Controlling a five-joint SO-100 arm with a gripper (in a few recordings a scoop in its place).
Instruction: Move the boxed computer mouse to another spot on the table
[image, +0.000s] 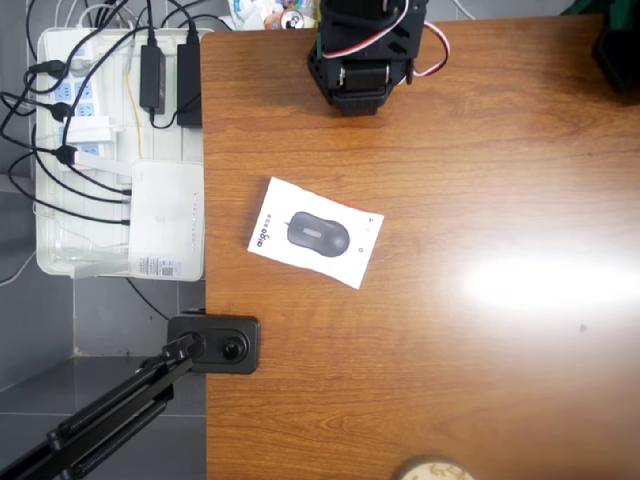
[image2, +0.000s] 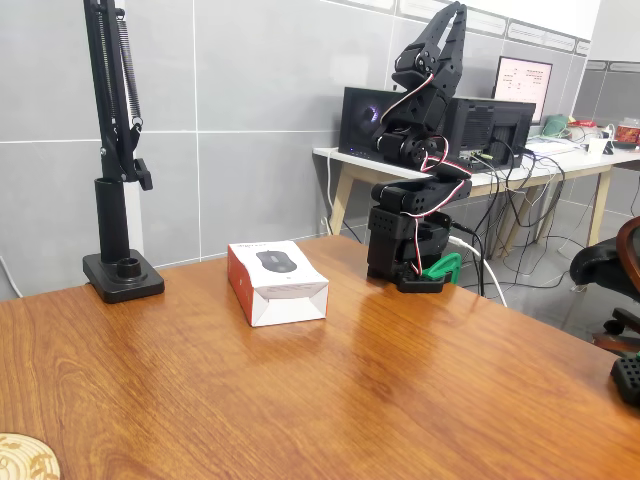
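The mouse box (image: 315, 231) lies flat on the table (image: 450, 380), well apart from the black arm (image2: 415, 170). The arm is folded upward, and its gripper (image2: 450, 22) points up with jaws together, holding nothing.

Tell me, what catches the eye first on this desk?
A white mouse box lies alone mid-table, its orange side showing in the fixed view. Behind it a black robot arm is folded upright at the table's far edge. A tray of cables hangs off the table's left side in the overhead view.
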